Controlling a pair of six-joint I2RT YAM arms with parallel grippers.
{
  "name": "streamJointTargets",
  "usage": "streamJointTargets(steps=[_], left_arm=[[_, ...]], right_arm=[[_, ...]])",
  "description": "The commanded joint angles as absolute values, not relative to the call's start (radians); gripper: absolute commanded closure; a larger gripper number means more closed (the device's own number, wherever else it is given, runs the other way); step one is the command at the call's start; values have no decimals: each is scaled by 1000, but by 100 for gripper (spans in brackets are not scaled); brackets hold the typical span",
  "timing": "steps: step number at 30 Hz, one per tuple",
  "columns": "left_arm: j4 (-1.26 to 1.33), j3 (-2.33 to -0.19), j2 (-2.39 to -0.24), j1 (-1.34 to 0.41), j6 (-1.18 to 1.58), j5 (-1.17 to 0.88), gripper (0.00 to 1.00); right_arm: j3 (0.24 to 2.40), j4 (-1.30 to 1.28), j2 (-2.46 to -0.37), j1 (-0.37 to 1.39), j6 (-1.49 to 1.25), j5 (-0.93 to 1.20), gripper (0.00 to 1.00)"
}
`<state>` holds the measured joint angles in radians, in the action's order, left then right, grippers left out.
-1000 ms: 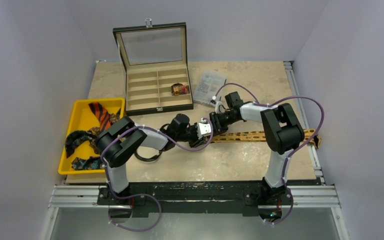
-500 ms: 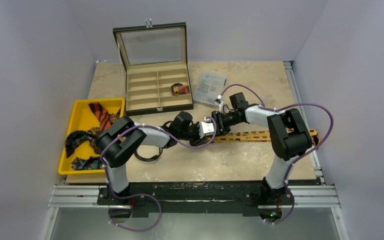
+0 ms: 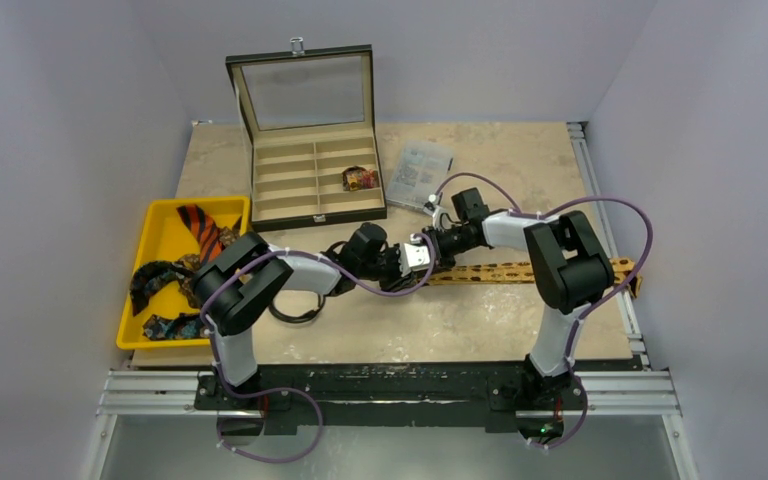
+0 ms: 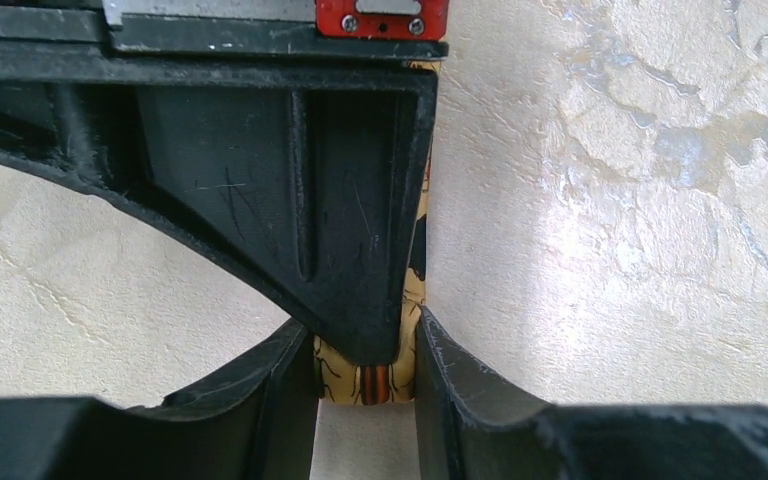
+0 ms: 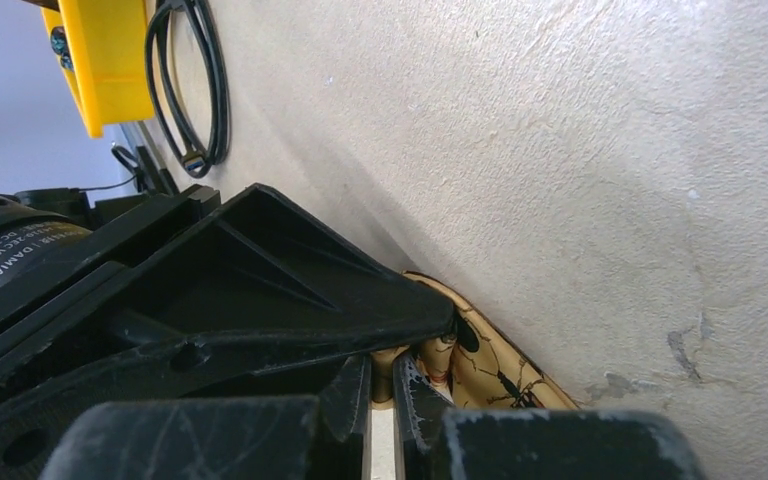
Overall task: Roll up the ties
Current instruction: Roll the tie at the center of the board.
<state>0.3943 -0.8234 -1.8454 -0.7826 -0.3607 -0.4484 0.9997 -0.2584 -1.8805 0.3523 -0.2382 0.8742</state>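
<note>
Where the two arms meet at the centre of the overhead frame, we see the tan-gold tie (image 3: 520, 270) lying flat on the worktop (image 3: 440, 325), running from there to the right edge. In the left wrist view the left end effector (image 4: 365, 385) is clamped on the tie's folded end, one finger against each side of the fabric. The tip of the right arm's finger rests on that fold. The right end effector (image 5: 380, 390) has its fingers together, and we cannot tell whether any fabric is caught between them. The tie bunches just beyond their tips. At the left of the overhead frame a yellow tray (image 3: 160, 235) holds an orange striped tie (image 3: 200, 228) and dark ties (image 3: 155, 275). At upper centre stands an open compartment case (image 3: 310, 175) with one rolled tie (image 3: 360, 178) in a right-hand compartment. A black cable loop (image 3: 295, 310) lies beside the left arm.
</note>
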Motion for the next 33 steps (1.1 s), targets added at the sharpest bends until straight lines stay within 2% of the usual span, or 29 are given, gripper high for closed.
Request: streamJointTargets(steps=[1,4,9,16,23,30,33], left_arm=[[267,-770,-1897,-779,-388,-397,61],[375,-736,-1881,-740,-375,-498,46],[588,-683,-1864,-703,-301,-581,37],[777,-639,-1879,-706,-204,-648,36],[891,-671,-1965,-728,-150,-623,37],[940,-716,-2035,-760,-146,-598,39],[870,-734,-2030,-762,-178,-555,45]], right_arm=[[1021,-345,-1901,334,-139,780,100],[1018,-375,-1920,320,-104,743,100],[1029,-398,-1958,295,-91,712,100],[1003,-370,-1979,248,-78,766,100],[1002,-370,-2037,221,-28,863,100],[1041,-368,-2091,221,-30,903,100],[1039,-361,-2089,221,-30,920,100]])
